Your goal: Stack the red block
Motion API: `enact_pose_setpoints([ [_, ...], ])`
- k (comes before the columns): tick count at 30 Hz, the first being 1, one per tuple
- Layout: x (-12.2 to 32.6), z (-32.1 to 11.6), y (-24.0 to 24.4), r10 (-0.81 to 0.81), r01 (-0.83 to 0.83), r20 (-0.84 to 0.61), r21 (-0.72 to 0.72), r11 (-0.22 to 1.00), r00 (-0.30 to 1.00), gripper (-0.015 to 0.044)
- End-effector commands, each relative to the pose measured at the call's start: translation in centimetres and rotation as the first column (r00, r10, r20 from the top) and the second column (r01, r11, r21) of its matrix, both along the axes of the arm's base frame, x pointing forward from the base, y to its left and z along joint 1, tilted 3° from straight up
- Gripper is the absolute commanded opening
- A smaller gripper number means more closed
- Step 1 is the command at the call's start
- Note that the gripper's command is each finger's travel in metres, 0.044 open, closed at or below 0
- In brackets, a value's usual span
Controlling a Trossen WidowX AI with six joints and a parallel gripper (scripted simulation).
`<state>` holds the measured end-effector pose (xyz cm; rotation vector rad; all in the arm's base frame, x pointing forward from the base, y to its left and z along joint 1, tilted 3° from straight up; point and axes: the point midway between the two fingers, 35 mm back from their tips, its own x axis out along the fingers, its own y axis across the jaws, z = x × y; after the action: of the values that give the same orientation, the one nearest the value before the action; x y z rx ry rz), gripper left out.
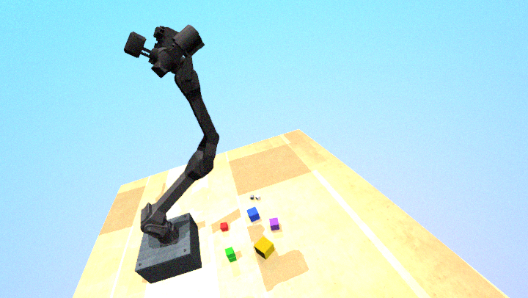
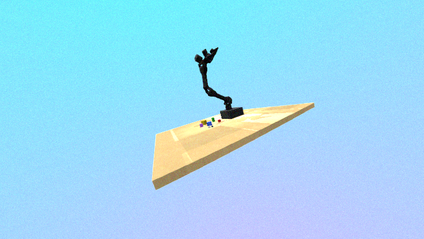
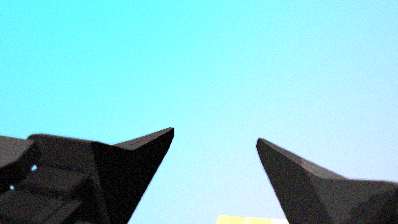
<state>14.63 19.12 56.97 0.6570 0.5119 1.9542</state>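
Top view looks down at a slant from near the arm (image 1: pixel 196 111), across the worktop (image 1: pixel 369 207). Exterior view faces the same worktop and arm from far off, low. Wrist view peers between the pincer (image 3: pixel 215 137) fingers skyward.

Two tiny pale objects (image 1: pixel 254 197) beyond the blue block (image 1: pixel 252 213) are too small to identify.

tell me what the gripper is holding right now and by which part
Nothing is held. The gripper is open, with only sky between its fingers, raised high above the table. The red block sits on the table, untouched.
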Motion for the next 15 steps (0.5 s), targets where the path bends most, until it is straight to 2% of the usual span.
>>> enact_pose_setpoints([
  [1, -0.1, 0.0, 0.0, 0.004, -0.004, 0.002, 0.003, 1.0, 1.0, 0.0426],
  [8, -6.8, 0.6, -0.3, 0.187, -0.194, 0.078, 0.089, 0.977, 0.979, 0.044],
  [15, -13.8, 1.0, -2.1, 0.398, -0.418, 0.15, 0.147, 0.896, 0.905, 0.044],
])
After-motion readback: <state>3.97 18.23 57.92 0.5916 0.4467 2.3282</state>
